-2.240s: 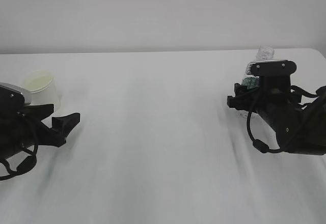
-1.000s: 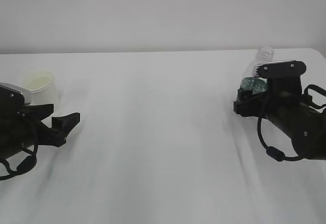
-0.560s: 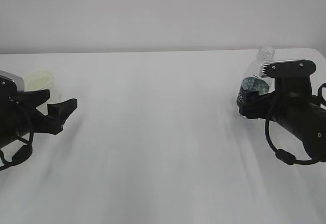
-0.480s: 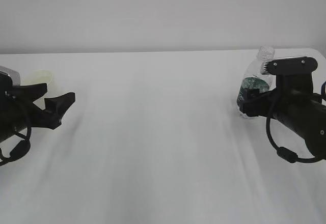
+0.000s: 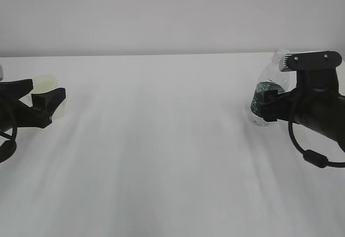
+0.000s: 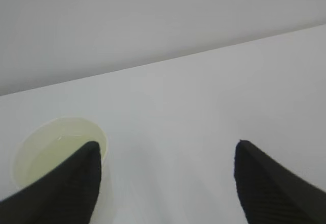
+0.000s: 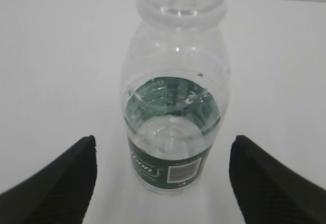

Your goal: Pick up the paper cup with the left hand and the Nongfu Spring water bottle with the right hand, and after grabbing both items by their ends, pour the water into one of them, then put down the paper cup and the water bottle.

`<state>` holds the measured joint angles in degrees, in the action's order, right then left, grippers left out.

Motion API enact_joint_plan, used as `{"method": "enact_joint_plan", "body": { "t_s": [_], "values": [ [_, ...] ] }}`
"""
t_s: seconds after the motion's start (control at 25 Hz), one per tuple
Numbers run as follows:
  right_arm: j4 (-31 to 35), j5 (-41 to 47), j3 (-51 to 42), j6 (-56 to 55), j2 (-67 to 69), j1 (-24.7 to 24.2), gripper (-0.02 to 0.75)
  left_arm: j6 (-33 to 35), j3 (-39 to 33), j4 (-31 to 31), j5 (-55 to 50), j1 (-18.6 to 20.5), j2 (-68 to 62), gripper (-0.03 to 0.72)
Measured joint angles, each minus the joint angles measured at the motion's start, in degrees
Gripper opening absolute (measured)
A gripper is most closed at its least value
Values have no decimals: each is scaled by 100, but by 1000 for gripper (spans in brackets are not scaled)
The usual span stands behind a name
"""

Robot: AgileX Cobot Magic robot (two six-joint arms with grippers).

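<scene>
Both sets of fingers spread wide, nothing gripped. Left hand (image 6: 165, 175) is sitting off-centre: paper cup (image 6: 53, 150) at my 10 o'clock, touching or just behind my left finger (image 6: 69, 188). Right hand (image 7: 162, 175) is straddling the Nongfu Spring water bottle (image 7: 175, 107) at 12 o'clock, upright on the table (image 5: 161, 140), water (image 7: 170, 132) low inside.

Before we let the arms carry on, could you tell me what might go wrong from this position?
1. The left gripper is off-centre: one finger overlaps the paper cup at its rim, so moving could tip the light cup.
2. The Nongfu Spring water bottle looks capless and holds water; a nudge from the open right gripper may spill it.
</scene>
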<state>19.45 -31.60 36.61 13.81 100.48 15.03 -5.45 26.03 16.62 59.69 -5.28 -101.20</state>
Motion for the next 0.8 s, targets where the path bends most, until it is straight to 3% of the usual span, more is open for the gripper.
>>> {"method": "enact_joint_plan", "body": {
  "t_s": [0.8],
  "values": [
    [0,1565,-13,750,-1659,0,596,-647,-67,-18,-2149,0,2998,587]
  ]
}}
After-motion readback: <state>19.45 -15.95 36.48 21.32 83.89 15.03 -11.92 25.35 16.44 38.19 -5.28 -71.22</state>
